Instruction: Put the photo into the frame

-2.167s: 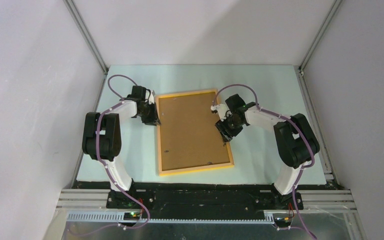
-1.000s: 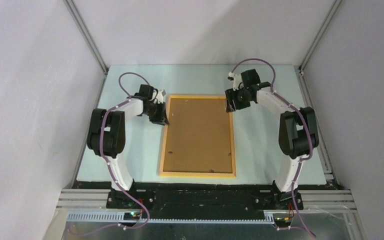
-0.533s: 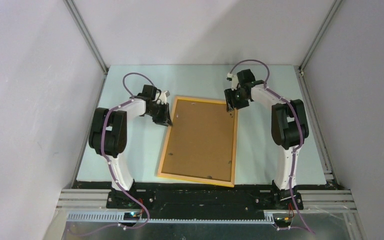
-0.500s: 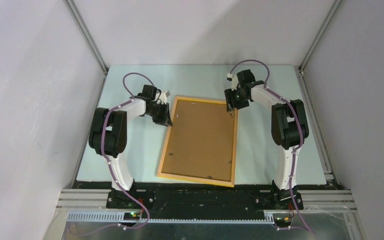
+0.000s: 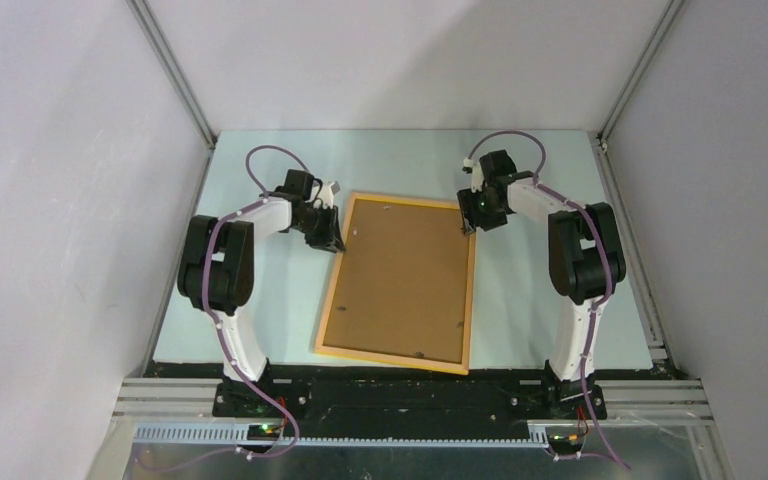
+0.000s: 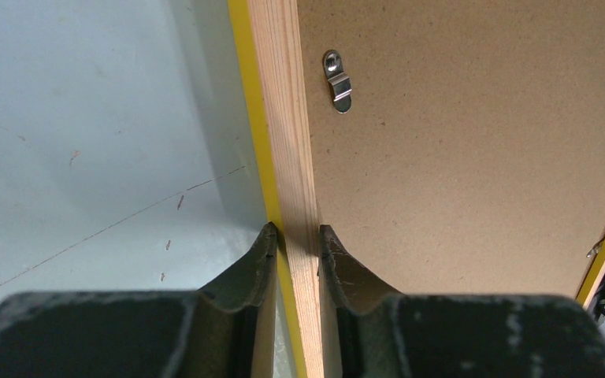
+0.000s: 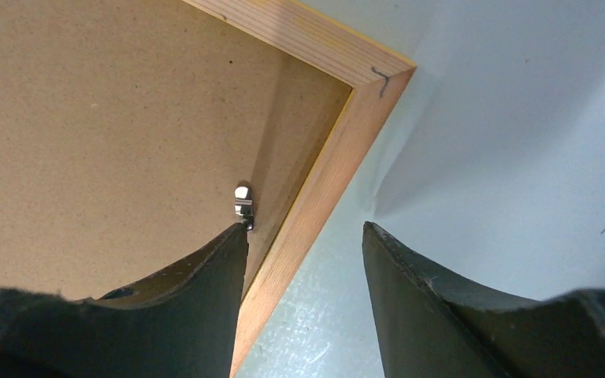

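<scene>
The thin yellow-orange wooden rectangular picture frame (image 5: pixel 390 359) lies face down on the pale blue-green table (image 5: pixel 520 300), slightly askew, with its near edge close to the arm bases. A plain brown fibreboard backing board (image 5: pixel 400 280) fills the opening. The glossy flower photo is not visible in any view, and I cannot tell whether it already sits beneath the board or is elsewhere. The left gripper (image 6: pixel 295 236) is about a third of the way down the left side from the far corner, with its jaws drawn narrow and clamped across the bare-wood left rail, one finger on the outer yellow side and one on the board side. A small metal clip (image 6: pixel 337 80) lies on the board just beyond that grip. The right gripper (image 7: pixel 306 236) is at the far-right corner with its jaws moderately apart, straddling the right rail and holding nothing. Its inner fingertip is at a second metal clip by the rail, but I cannot tell whether it touches it. Judgement: the backing looks seated, and the work in hand appears to concern the retaining clips. If the photo is inside, what is left is to secure the clips and perhaps turn the frame over. If it is not, the board must come out first. Completion cannot be confirmed from this evidence.
</scene>
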`<state>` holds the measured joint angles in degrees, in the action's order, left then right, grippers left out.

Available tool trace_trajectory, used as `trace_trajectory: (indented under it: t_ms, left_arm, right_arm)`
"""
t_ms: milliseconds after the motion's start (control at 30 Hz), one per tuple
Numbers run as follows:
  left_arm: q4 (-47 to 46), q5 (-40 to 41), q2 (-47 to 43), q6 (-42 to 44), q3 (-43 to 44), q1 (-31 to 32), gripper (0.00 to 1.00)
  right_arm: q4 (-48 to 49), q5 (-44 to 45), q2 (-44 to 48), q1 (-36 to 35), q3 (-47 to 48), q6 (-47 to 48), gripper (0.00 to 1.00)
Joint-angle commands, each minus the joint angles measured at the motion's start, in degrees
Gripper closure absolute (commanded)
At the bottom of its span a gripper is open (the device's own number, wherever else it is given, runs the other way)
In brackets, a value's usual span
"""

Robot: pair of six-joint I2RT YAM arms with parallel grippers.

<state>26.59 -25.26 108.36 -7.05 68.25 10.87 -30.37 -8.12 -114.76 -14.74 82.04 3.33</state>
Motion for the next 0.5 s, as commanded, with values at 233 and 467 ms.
trace_trajectory:
  t_ms: [233,467]
  left_arm:
    - [2.71,-3.22,0.55,0.28,0.12,1.00,1.00]
    - [2.66,-3.40,0.76,0.28,0.17,1.03,1.00]
  right_arm:
    - [1.65,-1.69,0.24,-0.10,0.67,-2.61,0.40]
    - [1.56,-2.10,-0.95,-0.38,1.91,-3.07,0.41]
